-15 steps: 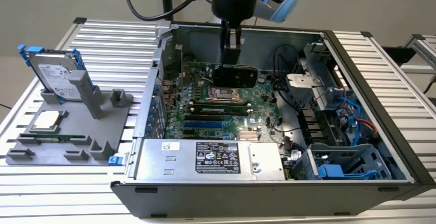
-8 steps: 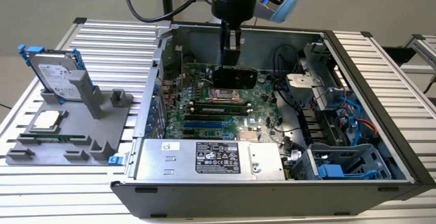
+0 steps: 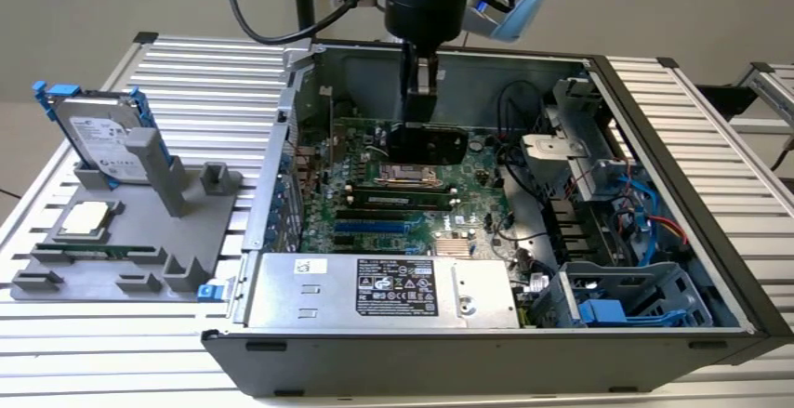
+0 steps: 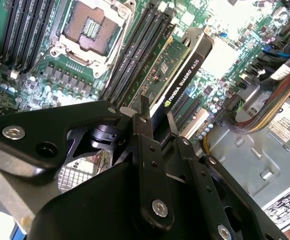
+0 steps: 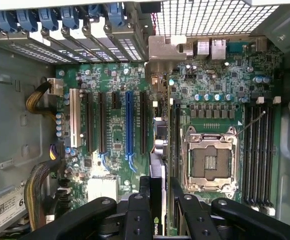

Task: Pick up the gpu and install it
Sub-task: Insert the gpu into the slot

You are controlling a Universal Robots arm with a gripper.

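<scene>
black shroud edge and green board mark the gpu [image 4: 182, 70], which is held on edge above the motherboard [image 5: 115, 130] inside the open computer case [image 3: 694, 194]. in both wrist views the claw [image 4: 157, 127] is closed on the gpu, one finger on each face of the card, gripping its upper edge. in the exterior view the card [image 3: 429, 143] hangs below the arm, over the middle of the board and near the cpu socket [image 3: 406, 174]. in the first wrist view the card runs edge-on from the claw [image 5: 157, 192] toward the rear slot brackets [image 5: 75, 30], between the expansion slots [image 5: 129, 122] and the empty cpu socket. whether its edge connector touches a slot cannot be told. judged from this, the pick-up is done and the card has been carried into the case; seating it in a slot and releasing it are left. the blue slot appears vacant, and the card sits beside the slot row rather than clearly over one. outside the case, on the table [image 3: 694, 83] to the exterior view's left, a grey fixture [image 3: 125, 241] carries a silver hard drive [image 3: 99, 134] with blue rails and a cpu [image 3: 85, 219].
</scene>
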